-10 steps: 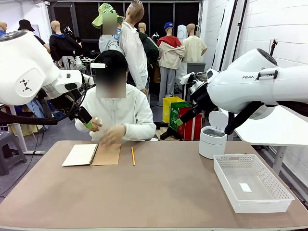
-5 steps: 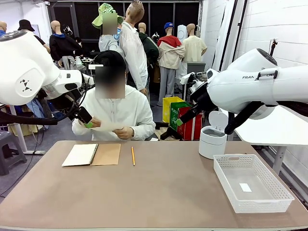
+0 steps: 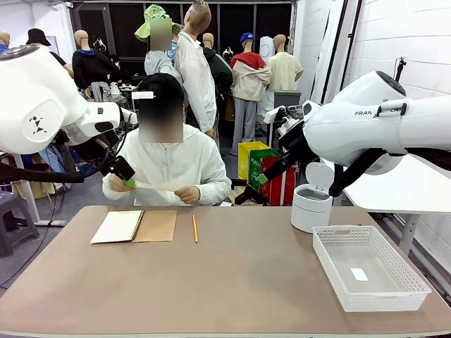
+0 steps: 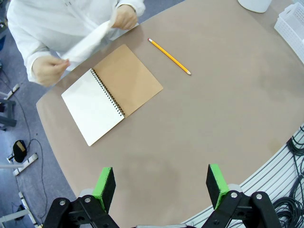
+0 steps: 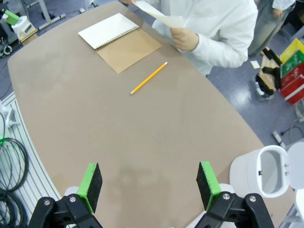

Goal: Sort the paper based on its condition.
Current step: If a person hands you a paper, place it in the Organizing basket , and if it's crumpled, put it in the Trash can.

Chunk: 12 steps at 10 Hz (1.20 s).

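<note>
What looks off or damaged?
Nothing stands out. The person's hands hold the paper off the table, too edge-on to judge its condition. The notebook lies open, pencil beside it. The left gripper and right gripper: open, empty.

An open spiral notebook [image 3: 134, 226] lies near a yellow pencil [image 3: 194, 228].

Legible print: "FRAN" in dark letters on my right arm [image 3: 363, 113], rest of word cut off at the joint. Print on yellow box [image 3: 248, 151] behind the person too small to read.
</note>
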{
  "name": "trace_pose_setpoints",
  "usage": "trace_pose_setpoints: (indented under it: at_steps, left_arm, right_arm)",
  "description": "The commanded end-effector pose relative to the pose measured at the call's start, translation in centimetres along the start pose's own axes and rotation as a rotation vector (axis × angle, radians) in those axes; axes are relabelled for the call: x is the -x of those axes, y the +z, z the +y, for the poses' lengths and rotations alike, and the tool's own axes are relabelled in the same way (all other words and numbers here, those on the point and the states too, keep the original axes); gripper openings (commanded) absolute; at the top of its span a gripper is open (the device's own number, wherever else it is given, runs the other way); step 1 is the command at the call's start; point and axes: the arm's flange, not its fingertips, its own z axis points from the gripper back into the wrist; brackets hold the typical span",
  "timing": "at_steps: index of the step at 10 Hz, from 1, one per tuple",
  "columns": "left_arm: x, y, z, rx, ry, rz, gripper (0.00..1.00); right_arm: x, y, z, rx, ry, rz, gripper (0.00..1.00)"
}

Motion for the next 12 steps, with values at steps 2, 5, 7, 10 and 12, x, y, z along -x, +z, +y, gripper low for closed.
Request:
trace_pose_setpoints:
  at_steps: [2, 5, 7, 10, 12]
  left_arm:
    - [0.0, 0.1, 0.1, 0.001, -0.002, -0.002, 1.00]
    - [0.0, 0.1, 0.1, 0.001, -0.002, -0.002, 1.00]
    - [0.0, 0.1, 0.1, 0.001, -0.002, -0.002, 1.00]
    - [0.0, 0.1, 0.1, 0.001, -0.002, -0.002, 1.00]
    - [0.0, 0.1, 0.1, 0.001, -0.002, -0.002, 1.00]
  right_arm:
    - [0.0, 0.0, -0.1, 0.012, -0.003, 0.004, 1.00]
    - [0.0, 0.0, -0.1, 0.012, -0.003, 0.004, 1.00]
    - [0.0, -0.2, -0.1, -0.009, -0.058, 0.033, 1.00]
    - [0.5, -0.9, -0.3, -0.059, -0.395, 0.113, 1.00]
    - [2.4, -2.4, -0.8, -0.109, -0.624, 0.165, 1.00]
